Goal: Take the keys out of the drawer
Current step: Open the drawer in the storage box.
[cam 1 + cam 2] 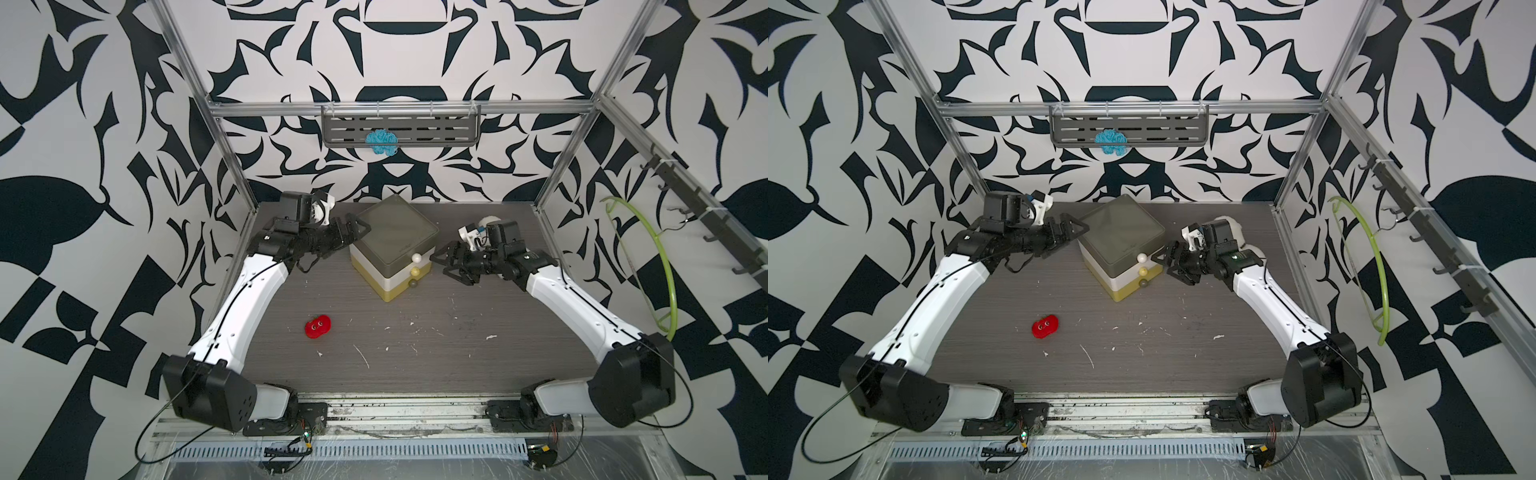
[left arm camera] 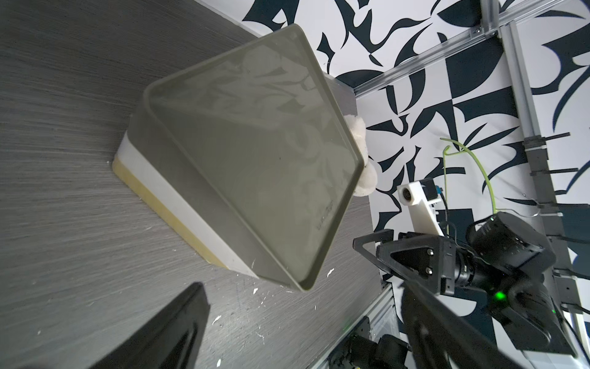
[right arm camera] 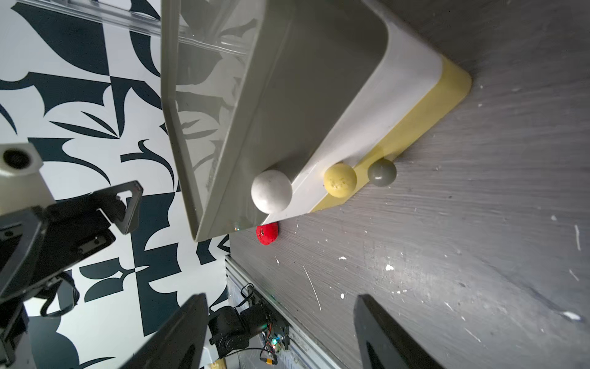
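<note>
Your left gripper, jaws wide apart, sits beside the drawer box's left side, likely to brace it. Your right gripper, jaws apart and empty, faces the white knob. The keys are hidden, presumably inside a shut drawer.

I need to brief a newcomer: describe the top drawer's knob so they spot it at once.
On the table, near the back wall, stands a three-drawer box. Three ball knobs run down its front. Yours is the white knob, topmost, on the grey drawer, above a yellow knob and a grey knob.
</note>
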{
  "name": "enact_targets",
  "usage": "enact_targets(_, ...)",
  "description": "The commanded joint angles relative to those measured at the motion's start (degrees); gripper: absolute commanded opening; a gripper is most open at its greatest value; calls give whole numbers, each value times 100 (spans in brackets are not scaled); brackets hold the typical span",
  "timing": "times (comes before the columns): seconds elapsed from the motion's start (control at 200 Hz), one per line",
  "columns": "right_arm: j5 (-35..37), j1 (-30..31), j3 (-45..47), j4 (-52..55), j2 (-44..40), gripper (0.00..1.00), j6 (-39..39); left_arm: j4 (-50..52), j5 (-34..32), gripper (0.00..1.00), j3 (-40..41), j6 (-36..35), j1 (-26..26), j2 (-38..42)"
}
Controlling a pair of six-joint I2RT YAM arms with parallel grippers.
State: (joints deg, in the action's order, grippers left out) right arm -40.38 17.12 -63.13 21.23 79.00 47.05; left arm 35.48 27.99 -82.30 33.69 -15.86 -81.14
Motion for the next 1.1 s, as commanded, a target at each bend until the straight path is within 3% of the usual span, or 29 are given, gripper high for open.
enact_targets(0.0,-160,20,-41,-551,104,73,-119,347,115,99,-439,-302,-149,-401)
enact_targets(0.095,-194,86,56,-948,269,68,151,251,127,99,-543,-258,-255,-667)
enact_targets(0.545,-76,432,76,-1740,730,66,622,-134,-284,99,-955,104,-765,-1220)
enact_targets(1.095,-10,533,138,-2388,1102,52,933,-325,36,99,-1114,160,-770,-1670)
